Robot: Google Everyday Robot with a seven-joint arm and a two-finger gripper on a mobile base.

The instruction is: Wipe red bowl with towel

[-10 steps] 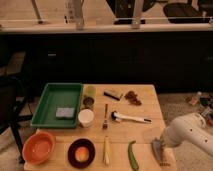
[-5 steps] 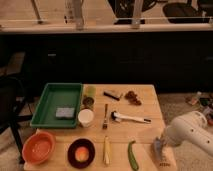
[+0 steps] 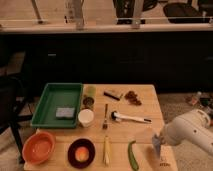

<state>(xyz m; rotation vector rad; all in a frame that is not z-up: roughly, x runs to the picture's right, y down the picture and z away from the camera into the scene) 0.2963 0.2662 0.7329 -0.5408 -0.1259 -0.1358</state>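
Red bowl [image 3: 39, 147] sits at the front left corner of the wooden table [image 3: 145, 131], upright, its paler inside showing. Just to its right, not touching it, stands a dark bowl [image 3: 81, 152] with an orange ball inside. Behind the red bowl lies a green tray [image 3: 48, 91], and in the tray's front right part rests a small grey-blue square that looks like the towel [image 3: 65, 112]. Beside the tray's right edge stand a green can [image 3: 89, 97] and, in front of it, a white cup [image 3: 86, 117]. A fork [image 3: 105, 116] lies near the middle of the table, with a white-handled tool [image 3: 130, 118] to its right. A dark bar [image 3: 113, 95] and a brown lump [image 3: 133, 97] lie nearer the back edge. Along the front edge, a pale yellow stick-shaped item [image 3: 106, 150] and a green vegetable [image 3: 132, 156] lie side by side, apart. The white arm [image 3: 192, 129] reaches in from the right, and the gripper [image 3: 156, 146] hangs low over the front right corner of the table, well apart from the red bowl and the towel. Its fingers are together and nothing shows between them.
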